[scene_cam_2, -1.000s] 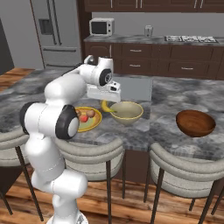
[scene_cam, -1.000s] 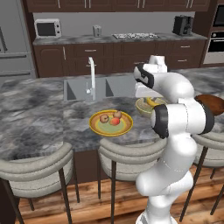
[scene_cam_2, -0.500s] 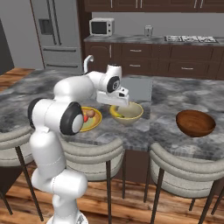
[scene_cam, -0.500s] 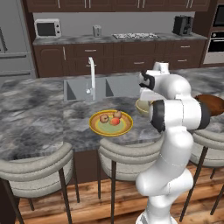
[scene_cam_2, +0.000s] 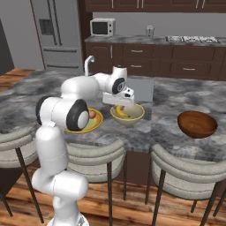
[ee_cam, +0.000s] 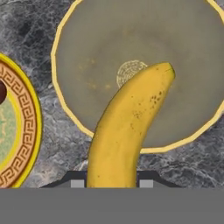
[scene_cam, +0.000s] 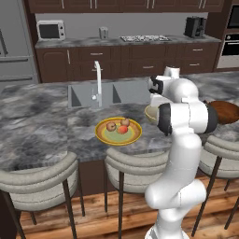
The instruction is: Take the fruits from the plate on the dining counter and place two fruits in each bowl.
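My gripper is shut on the yellow banana, whose tip hangs over the middle of the pale cream bowl. In the right base view the gripper points down just above that bowl, with the banana at its rim level. The yellow-rimmed plate lies to the left on the dining counter. It carries two brownish fruits and an orange-red one. The dark wood-like bowl stands empty to the right.
The inset sink with its white tap lies behind the plate. Three grey stools line the counter's near edge. A back-wall counter holds a microwave.
The arm has swung right and down with the banana, from beside the plate to over the cream bowl. The fruits on the plate have stayed put.
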